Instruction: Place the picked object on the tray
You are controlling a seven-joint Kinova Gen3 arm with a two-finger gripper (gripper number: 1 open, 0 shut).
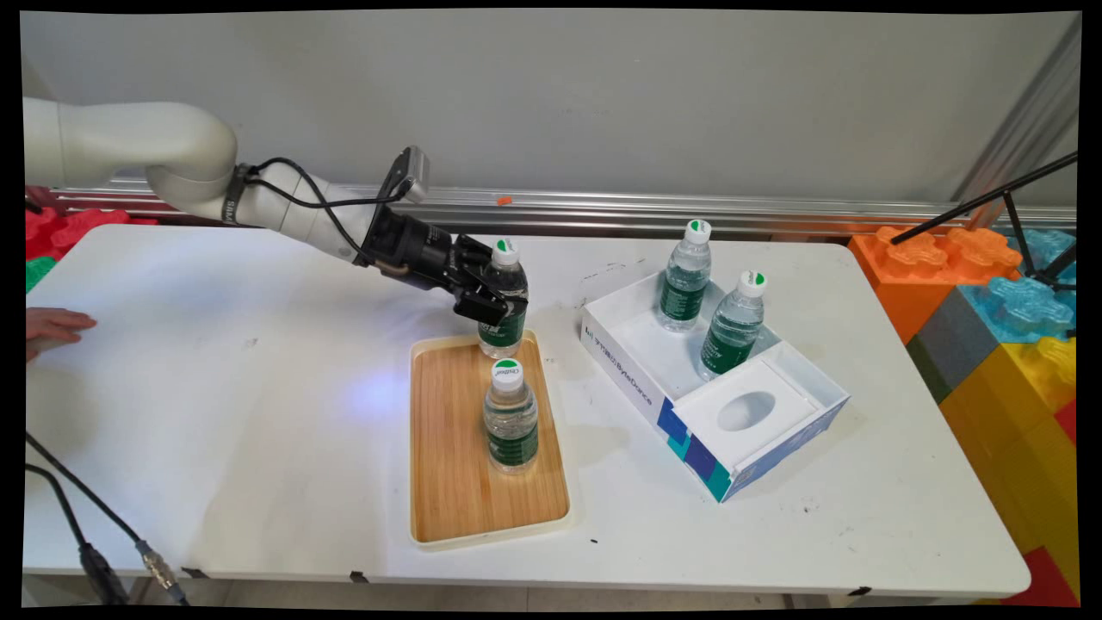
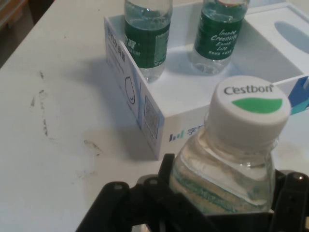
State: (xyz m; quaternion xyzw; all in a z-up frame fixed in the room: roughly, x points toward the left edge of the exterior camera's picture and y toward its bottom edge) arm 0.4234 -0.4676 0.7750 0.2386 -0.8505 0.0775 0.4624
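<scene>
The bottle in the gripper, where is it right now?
In the main view, the held bottle stands at the far end of the wooden tray, left of the white box, with a second bottle nearer on that tray.

The white arm comes in from the upper left, its thick link lying nearly level before the wrist bends down and to the right, black cables looping along it. The black gripper [image 1: 492, 297] points down-right at a slant — low, just above the table [image 1: 258, 413]. Its two fingers [image 1: 479, 306] are closed on the sides of a water bottle [image 1: 504, 297] — in the hand view the bottle's shoulder sits between the linkage.
</scene>
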